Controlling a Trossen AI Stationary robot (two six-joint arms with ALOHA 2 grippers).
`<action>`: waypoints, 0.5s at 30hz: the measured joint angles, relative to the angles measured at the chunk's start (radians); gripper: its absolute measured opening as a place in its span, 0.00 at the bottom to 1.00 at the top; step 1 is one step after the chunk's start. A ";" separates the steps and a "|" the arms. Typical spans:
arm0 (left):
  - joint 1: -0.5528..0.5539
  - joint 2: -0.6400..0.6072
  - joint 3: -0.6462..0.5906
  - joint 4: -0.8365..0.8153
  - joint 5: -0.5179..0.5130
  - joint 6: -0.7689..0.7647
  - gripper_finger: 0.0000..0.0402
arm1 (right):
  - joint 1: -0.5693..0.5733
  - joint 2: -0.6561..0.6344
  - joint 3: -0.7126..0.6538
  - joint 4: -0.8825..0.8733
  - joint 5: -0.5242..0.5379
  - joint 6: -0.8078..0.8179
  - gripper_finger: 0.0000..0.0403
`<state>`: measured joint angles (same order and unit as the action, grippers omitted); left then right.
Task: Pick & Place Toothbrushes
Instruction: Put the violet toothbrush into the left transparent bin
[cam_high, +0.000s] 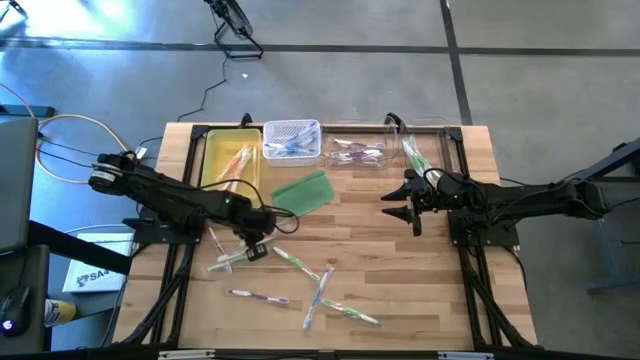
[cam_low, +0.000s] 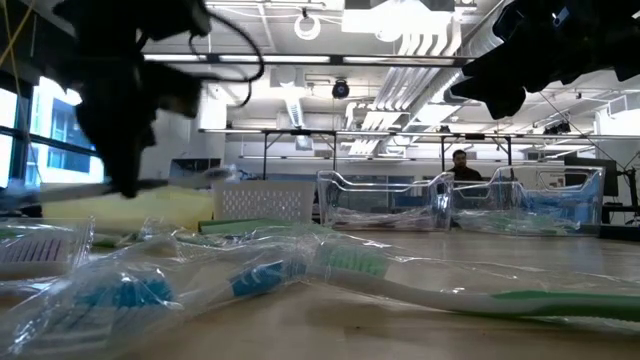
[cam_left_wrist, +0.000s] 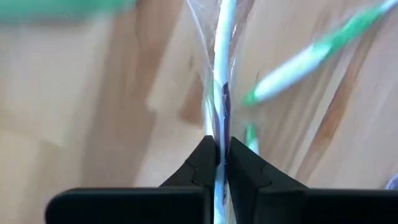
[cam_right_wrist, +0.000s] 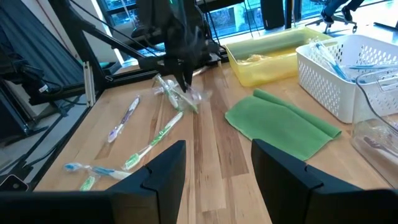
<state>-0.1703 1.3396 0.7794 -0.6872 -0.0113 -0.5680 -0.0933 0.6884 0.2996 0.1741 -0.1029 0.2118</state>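
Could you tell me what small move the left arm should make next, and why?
Probably a short straight lift. The left gripper has its jaws pinched shut on a wrapped toothbrush low over the wooden table, so raising it should clear the other toothbrushes lying nearby before it carries it toward the bins.

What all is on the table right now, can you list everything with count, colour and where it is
Wrapped toothbrush: one, white handle in a clear wrapper, pinched by the left gripper near the table's left-middle.
Loose toothbrushes: several, green, blue and purple, scattered on the near half of the table.
Yellow tray: one, far left, toothbrushes inside.
White basket: one, far middle, blue toothbrushes inside.
Clear trays: two, far right, one with purple toothbrushes, one with green.
Green pad: one, flat, in front of the white basket.
Table: one, light wood.
Person: one, far back in the room.
Left gripper: fingers shut on the wrapped toothbrush.
Right gripper: fingers open, empty, hanging above the right-middle.
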 joint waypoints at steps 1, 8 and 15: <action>0.000 0.000 0.024 -0.008 -0.026 0.022 0.03 | 0.000 0.000 0.000 0.000 0.000 0.000 0.44; 0.005 0.000 0.200 -0.014 -0.184 0.202 0.06 | 0.000 0.000 0.000 -0.001 -0.003 0.000 0.44; 0.121 0.000 0.353 -0.010 -0.209 0.434 0.05 | 0.000 0.000 0.000 0.001 -0.030 0.002 0.44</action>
<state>-0.0494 1.3392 1.1328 -0.6970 -0.2203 -0.1342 -0.0937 0.6884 0.2996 0.1750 -0.1332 0.2135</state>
